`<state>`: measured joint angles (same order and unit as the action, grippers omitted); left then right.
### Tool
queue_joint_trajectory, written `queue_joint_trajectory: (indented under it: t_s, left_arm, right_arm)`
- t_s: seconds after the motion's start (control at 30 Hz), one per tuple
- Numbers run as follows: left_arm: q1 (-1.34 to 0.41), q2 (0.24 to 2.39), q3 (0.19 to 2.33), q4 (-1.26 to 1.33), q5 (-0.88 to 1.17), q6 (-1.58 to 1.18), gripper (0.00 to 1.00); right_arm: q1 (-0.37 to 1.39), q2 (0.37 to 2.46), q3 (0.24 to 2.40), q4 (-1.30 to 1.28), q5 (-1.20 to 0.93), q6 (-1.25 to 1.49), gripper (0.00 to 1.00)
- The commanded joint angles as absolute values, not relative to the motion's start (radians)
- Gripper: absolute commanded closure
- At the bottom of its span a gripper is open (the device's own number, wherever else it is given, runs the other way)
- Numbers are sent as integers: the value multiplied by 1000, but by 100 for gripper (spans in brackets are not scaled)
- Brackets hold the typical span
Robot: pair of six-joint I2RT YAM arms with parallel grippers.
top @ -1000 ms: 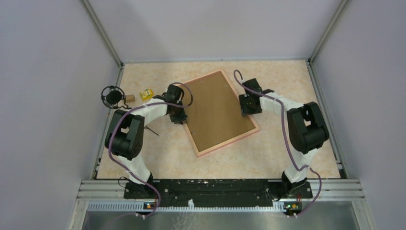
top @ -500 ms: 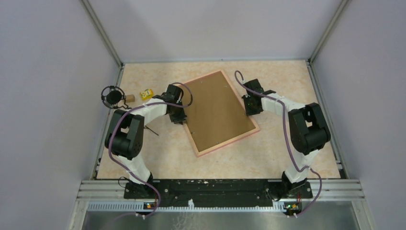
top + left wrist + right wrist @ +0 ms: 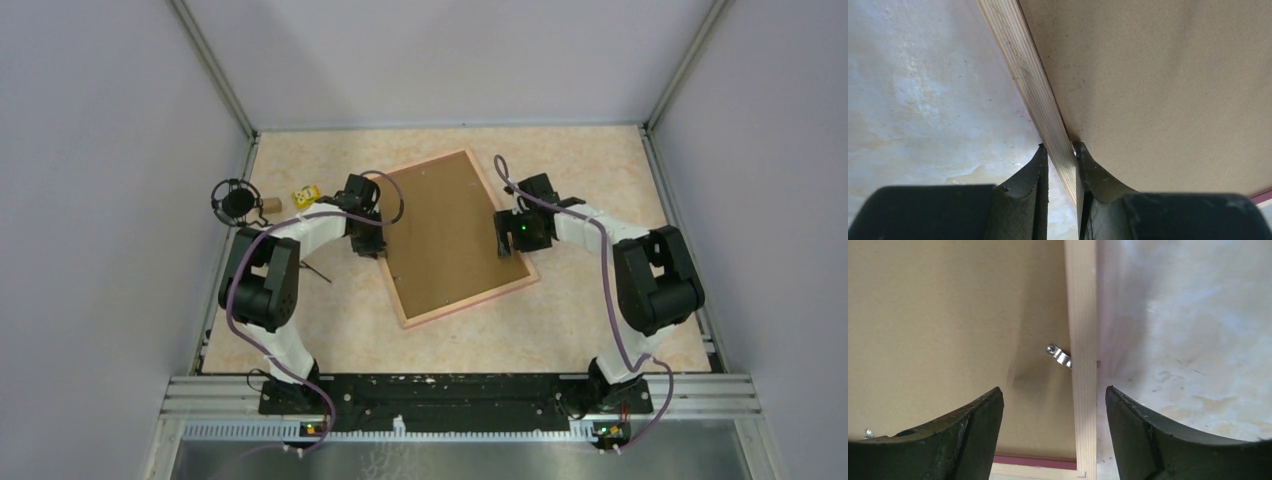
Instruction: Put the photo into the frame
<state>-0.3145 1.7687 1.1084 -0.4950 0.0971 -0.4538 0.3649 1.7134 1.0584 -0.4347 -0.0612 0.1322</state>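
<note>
Pink-railed frame [image 3: 470, 299] lies back-up on the table [image 3: 600, 160], with a brown board [image 3: 450, 235] filling it. At the frame's left rail the left gripper [image 3: 1060, 150] is nearly closed, apparently pinching the rail. Over the frame's right rail the right gripper [image 3: 1053, 392] hangs wide open, holding nothing, just above a metal clip [image 3: 1059, 356].

Left hand [image 3: 1062, 159] clamped on the frame [image 3: 1032, 75] edge.
I see my two dark fingers [image 3: 1094, 172] pinching the pale wooden rail, one each side; brown backing board [image 3: 1158, 85] fills the right, mottled cream surface [image 3: 923, 100] the left.
</note>
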Motion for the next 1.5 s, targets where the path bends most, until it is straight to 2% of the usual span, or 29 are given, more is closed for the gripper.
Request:
queue_joint_trajectory:
  t_s: [0.0,0.17,0.4,0.47,0.63,0.83,1.23,1.47]
  left_arm:
    - [-311,1797,1113,-539,80,-269,87]
    - [-312,1844,1155,-579,138,-230,87]
    - [-313,1862,1183,-667,153,-179,82]
    - [-313,1854,1145,-644,164,-174,82]
    - [-312,1858,1106,-601,175,-167,83]
    - [-312,1863,1138,-624,73,-141,84]
    - [-311,1857,1143,-626,76,-141,85]
    - [-310,1859,1142,-625,81,-142,85]
  right_arm:
    - [356,1686,1050,-378,-237,92,26]
    - [362,1699,1025,-401,-442,-19,29]
    - [428,1537,988,-387,-566,-59,31]
    - [429,1503,986,-380,-510,-41,29]
    - [431,1502,996,-423,-213,-8,25]
    - [431,1577,1048,-497,18,36,28]
    - [453,1662,1064,-515,15,20,42]
    - [454,1684,1067,-493,4,20,43]
